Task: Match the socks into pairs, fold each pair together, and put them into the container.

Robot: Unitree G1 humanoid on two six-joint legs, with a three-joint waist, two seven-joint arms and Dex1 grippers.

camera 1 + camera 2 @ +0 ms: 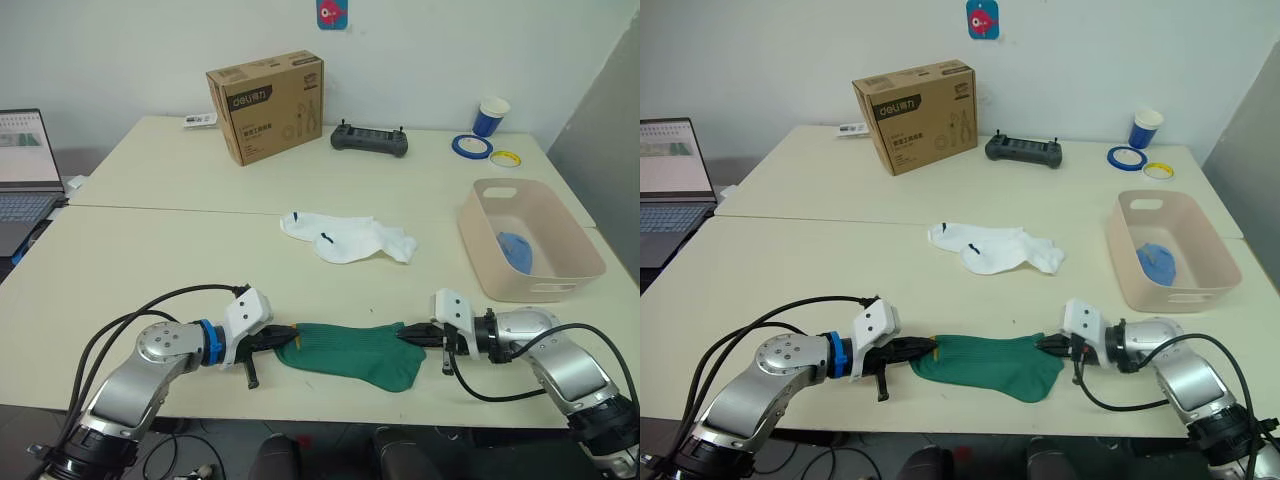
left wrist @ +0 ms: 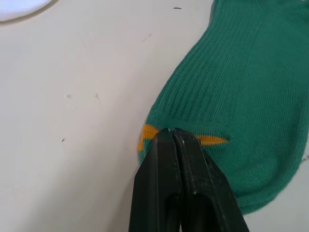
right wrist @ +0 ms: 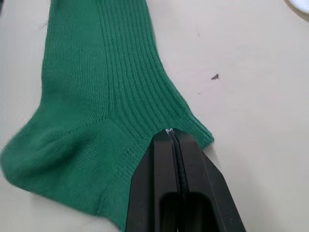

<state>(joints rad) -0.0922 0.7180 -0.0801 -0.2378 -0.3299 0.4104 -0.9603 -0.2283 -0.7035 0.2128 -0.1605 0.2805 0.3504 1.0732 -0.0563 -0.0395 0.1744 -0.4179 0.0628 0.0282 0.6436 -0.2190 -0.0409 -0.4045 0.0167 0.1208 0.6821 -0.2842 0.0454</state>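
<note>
1. Currently the green socks (image 1: 352, 352), ribbed knit, lie flat along the near table edge, stretched between both grippers.
2. Left gripper (image 1: 283, 340) is pinched closed on the toe end with the yellow marks (image 2: 212, 140).
3. Right gripper (image 1: 412, 336) is clamped closed on the opposite end.
4. White socks (image 1: 350, 238) lie crumpled mid-table.
5. Container (image 1: 494, 265), smooth pink-beige plastic with rounded corners, sits at right, with a blue sock (image 1: 517, 251) inside.
6. Cardboard box (image 1: 266, 105) stands at the far side.

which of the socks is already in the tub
The light blue socks, bunched inside the pink-beige tub. The white socks lie mid-table, and the green socks are stretched between both grippers near the front edge.
</note>
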